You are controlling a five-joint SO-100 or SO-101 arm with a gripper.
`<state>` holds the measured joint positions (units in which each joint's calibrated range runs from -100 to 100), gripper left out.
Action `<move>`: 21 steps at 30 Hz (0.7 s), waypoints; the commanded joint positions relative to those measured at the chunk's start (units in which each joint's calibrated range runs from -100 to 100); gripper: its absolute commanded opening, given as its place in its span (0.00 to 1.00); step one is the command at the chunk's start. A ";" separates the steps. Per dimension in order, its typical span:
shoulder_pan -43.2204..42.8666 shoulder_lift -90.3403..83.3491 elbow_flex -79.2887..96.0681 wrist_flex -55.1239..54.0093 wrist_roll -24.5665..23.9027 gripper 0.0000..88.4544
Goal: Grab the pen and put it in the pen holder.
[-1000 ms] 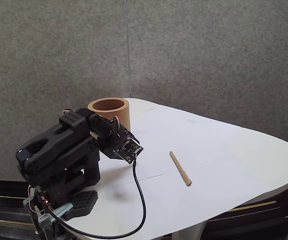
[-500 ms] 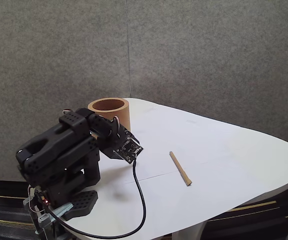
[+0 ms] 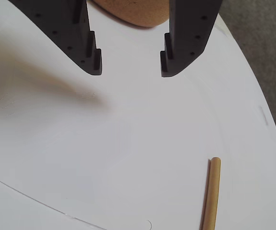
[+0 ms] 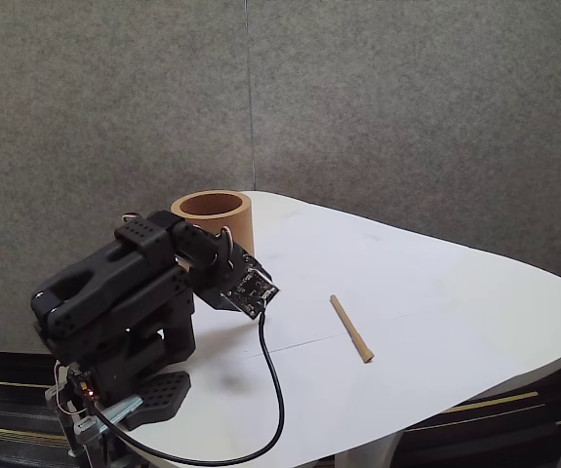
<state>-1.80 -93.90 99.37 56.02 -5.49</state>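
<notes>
Nothing has shifted since the earlier frames: arm, pen and cup sit as before. On the white counter (image 4: 436, 292), the pen (image 4: 351, 329) lies flat, well apart from the folded black arm (image 4: 124, 302). In the wrist view the claw (image 3: 130, 67) hangs spread wide over bare counter, holding nothing. Behind it stands the pen holder (image 4: 212, 219), near the counter's back edge. Grey fabric panels (image 4: 407, 117) wall the space; a black cable (image 4: 275, 390) loops across the front.

Empty hand (image 3: 130, 64) spread above white table (image 3: 128, 143), pen holder (image 3: 130, 12) behind, pen (image 3: 211, 194) lower right
</notes>
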 commanded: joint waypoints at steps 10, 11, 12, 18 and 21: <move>0.63 0.49 -2.44 -1.19 0.20 0.19; 0.70 0.49 -2.44 -1.78 0.20 0.19; 0.70 0.57 -2.80 -2.29 0.20 0.19; 0.70 0.57 -5.32 -2.80 0.20 0.19; 0.77 0.57 -6.95 -2.80 0.20 0.19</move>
<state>-1.51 -93.82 97.20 54.15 -5.54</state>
